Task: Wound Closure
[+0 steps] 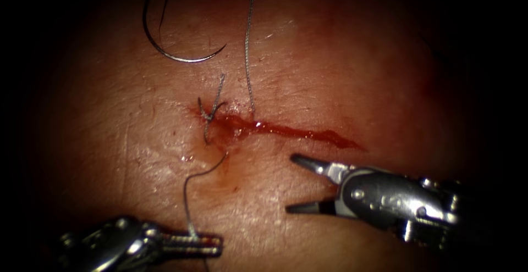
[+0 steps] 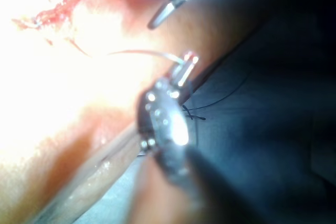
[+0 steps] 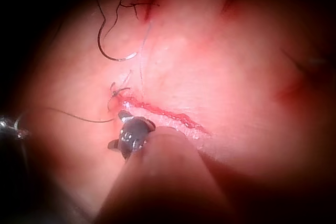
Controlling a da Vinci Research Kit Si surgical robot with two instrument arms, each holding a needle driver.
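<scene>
The left gripper (image 1: 212, 245) clamps the thin thread (image 1: 190, 195); the right gripper (image 1: 297, 187) gapes empty; the curved steel needle (image 1: 176, 56) lies loose on glistening tissue (image 1: 341, 74).

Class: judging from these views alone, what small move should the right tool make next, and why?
Probably move the right pincer, still open, up and left toward the knot: its jaws stand open and empty, the left pincer holds thread, and the needle lies loose on the tissue.
</scene>
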